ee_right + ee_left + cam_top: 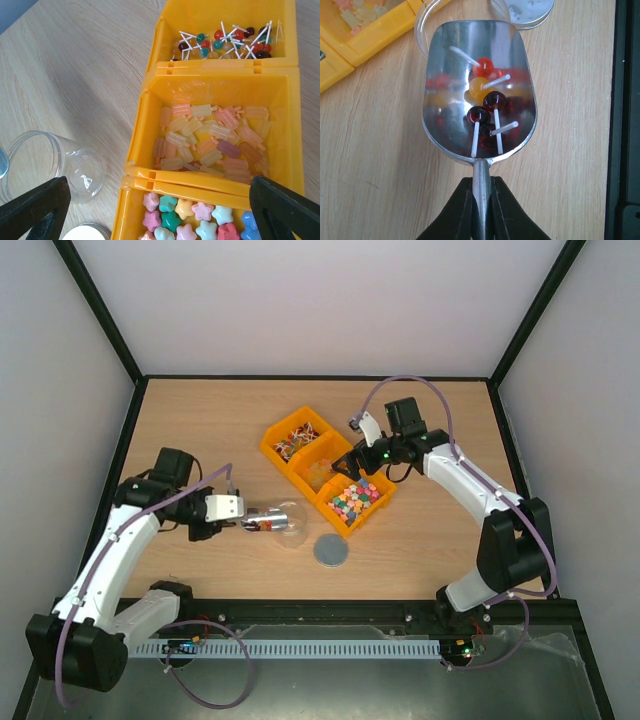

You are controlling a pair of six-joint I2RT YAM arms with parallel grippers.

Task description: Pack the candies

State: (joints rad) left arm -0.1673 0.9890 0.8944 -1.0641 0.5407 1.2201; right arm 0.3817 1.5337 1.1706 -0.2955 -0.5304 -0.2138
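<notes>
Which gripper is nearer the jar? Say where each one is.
Left. The left gripper holds the scoop with its tip at the mouth of the jar. The right gripper hangs open over the yellow bins, apart from the jar.

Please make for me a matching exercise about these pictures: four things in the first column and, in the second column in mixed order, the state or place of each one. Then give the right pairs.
Things
1. metal scoop
2. clear jar
3. grey disc
4. right gripper

States or places
A. open, above the yellow bins
B. lying flat beside the nearest bin
C. just beyond the scoop's tip
D. gripped by its handle in the left gripper, lollipops inside

Pairs: 1-D, 2-C, 3-B, 4-A
</notes>
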